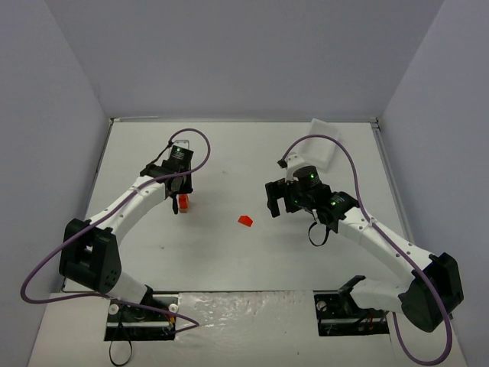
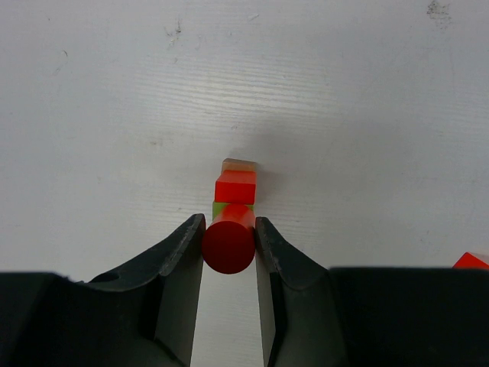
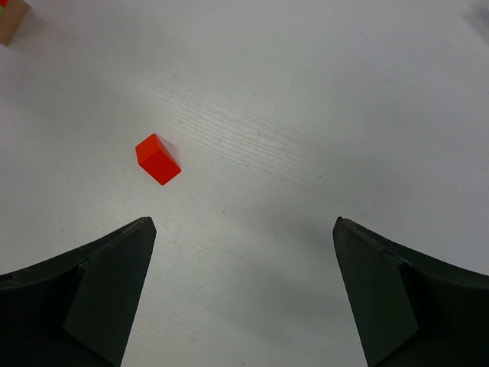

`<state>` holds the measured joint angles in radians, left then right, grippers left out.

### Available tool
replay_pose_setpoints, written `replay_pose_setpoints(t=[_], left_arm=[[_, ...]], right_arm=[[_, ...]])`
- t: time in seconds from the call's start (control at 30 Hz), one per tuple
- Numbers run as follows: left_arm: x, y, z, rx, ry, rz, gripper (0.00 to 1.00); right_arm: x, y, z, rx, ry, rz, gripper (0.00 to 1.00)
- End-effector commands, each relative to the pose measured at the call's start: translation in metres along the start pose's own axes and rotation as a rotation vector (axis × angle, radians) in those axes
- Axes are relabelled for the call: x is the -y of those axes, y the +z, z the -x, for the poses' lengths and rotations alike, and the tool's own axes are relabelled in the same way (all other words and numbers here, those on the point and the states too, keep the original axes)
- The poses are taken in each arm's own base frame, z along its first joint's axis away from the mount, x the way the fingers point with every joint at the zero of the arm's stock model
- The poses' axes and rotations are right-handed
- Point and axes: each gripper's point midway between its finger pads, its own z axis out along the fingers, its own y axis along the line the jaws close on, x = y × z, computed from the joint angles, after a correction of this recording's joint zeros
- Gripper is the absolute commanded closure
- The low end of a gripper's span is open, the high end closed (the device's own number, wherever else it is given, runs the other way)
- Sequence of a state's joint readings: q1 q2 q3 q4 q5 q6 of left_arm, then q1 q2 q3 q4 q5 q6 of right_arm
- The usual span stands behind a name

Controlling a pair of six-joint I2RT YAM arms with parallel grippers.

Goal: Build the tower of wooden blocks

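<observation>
The left pincer [image 2: 229, 222] clamps its dark matte fingers on a smooth red cylinder [image 2: 228, 246] at the top of the wood block tower [image 2: 236, 186], squared green, red and tan blocks on the left of the grainy white tabletop [image 2: 114, 92], while the right pincer [image 3: 244, 222] gapes wide over a boxy red block [image 3: 158, 159].

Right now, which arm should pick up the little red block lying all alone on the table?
Probably the right arm. The right pincer is open and empty, with the loose red block just ahead of it. The left pincer is busy, shut on a red cylinder at the tower.
</observation>
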<state>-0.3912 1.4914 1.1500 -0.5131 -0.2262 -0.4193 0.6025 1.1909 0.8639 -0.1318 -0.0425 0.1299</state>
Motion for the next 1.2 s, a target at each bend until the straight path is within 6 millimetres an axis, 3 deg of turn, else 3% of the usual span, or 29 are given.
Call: replay_pose_setpoints(t=[0.0,0.8,1.17], left_arm=[[-0.0007,-0.006,0.0221,0.077,-0.012,-0.011,0.91],[0.0006,-0.0028,0.02,0.083,-0.02,-0.028,0.86],[-0.006,-0.0064,0.0195,0.087,-0.012,-0.002,0.74]], right_arm=[[-0.0026,0.0011,0.0128,0.041,-0.001,0.016,0.0],[-0.0052,0.0024,0.0121,0.035,0.004,0.029,0.0],[-0.0053,0.003,0.0109,0.031,0.003,0.03,0.0]])
